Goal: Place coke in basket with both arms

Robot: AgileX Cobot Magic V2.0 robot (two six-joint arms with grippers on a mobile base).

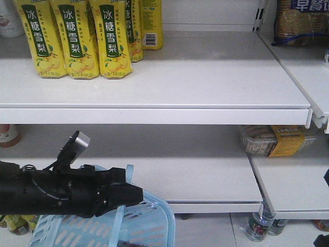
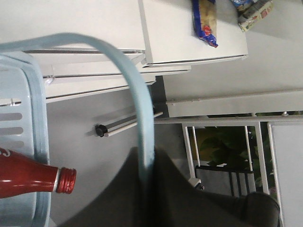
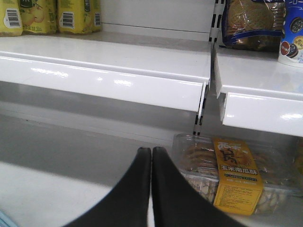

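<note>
The light blue basket hangs at the lower left, below the lower shelf. My left gripper is shut on the basket's pale blue handle; in the left wrist view the strap runs straight into the closed left gripper. The coke, red with a white script logo and a red screw cap, lies across the basket's slotted side, cap pointing outward. My right gripper is shut with nothing in it, over the lower shelf beside a clear cookie box.
Tall yellow drink cartons stand on the upper shelf at the left. A biscuit bag lies at the top right. The cookie box sits on the lower shelf, with bottles on the floor beneath. The upper shelf's front lip overhangs.
</note>
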